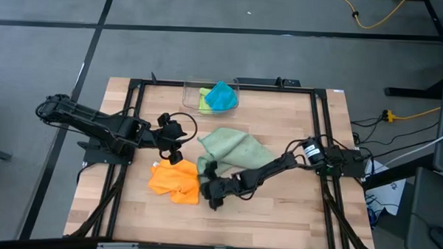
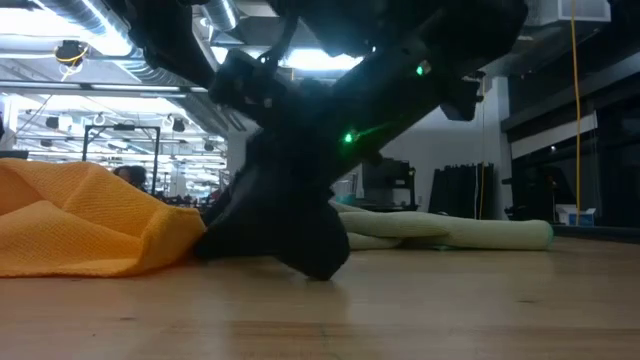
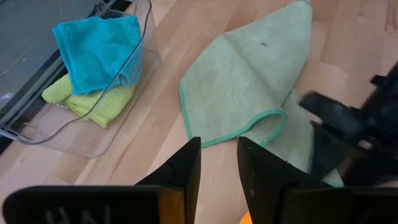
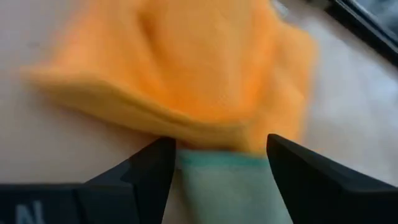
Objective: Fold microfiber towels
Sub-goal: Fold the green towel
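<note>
Four towels on view, listed by size as they lie.

Desk (image 1: 277, 215): pale wood, carries everything.

Sage towel (image 1: 232, 145): largest spread, mid-desk, loosely doubled with one corner turned over; its near part runs under the right arm toward the orange towel. A green-edged strip of it shows between the right claw's fingers in the right wrist view.

Orange towel (image 1: 174, 180): rumpled heap at the desk's near left, just beside the sage towel. Not yet flat, not yet folded.

Bin (image 1: 193, 101): clear plastic, far side of the desk, holding the teal towel (image 1: 221, 96) on top of the lime towel (image 1: 205, 102); both look already folded.

Right claw (image 1: 213, 192): low at the desk, at the orange towel's right edge, fingers wide apart, closed on nothing.

Left claw (image 1: 173, 146): above the orange towel's far edge, fingers part open, empty.

Handling note, as judgement: the step appears to be taking the sage towel's edge. Pinch the sage hem lying in the gap only, clear of the orange towel, or both cloths may lift together. Left claw best takes the matching far corner so the towel can be pulled flat before folding.
</note>
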Available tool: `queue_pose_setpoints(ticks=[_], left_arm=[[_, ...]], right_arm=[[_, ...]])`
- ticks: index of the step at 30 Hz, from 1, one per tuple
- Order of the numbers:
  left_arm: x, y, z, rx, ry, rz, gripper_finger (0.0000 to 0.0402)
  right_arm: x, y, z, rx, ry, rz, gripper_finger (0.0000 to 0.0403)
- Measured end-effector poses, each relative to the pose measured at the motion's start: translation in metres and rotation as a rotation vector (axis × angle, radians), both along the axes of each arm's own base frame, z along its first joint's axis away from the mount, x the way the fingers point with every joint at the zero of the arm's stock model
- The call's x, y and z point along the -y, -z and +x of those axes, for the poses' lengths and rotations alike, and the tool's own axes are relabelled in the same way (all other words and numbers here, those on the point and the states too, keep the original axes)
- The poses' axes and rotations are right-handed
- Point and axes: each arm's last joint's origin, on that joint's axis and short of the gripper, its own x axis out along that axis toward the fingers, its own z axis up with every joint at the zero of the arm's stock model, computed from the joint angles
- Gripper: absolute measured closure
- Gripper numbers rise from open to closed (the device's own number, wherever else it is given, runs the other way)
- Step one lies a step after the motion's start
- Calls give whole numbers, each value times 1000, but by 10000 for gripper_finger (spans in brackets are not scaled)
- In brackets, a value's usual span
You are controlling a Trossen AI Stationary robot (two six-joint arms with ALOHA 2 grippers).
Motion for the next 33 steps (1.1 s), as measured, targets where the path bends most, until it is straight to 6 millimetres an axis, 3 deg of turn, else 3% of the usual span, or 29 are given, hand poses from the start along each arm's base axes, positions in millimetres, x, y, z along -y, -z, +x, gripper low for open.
queue_pose_setpoints(ticks=[6, 15, 23, 33], left_arm=[[0, 0, 0, 4, -8, -10, 305], [0, 0, 0, 33, -61, -65, 305], [0, 0, 0, 37, -68, -73, 305], [0, 0, 0, 36, -67, -71, 305]], right_arm=[[-4, -2, -5, 58, 207, -115, 150], [-22, -1, -15, 72, 243, -109, 150], [-22, -1, -16, 102, 298, -99, 152], [-14, -1, -13, 146, 383, 14, 218]])
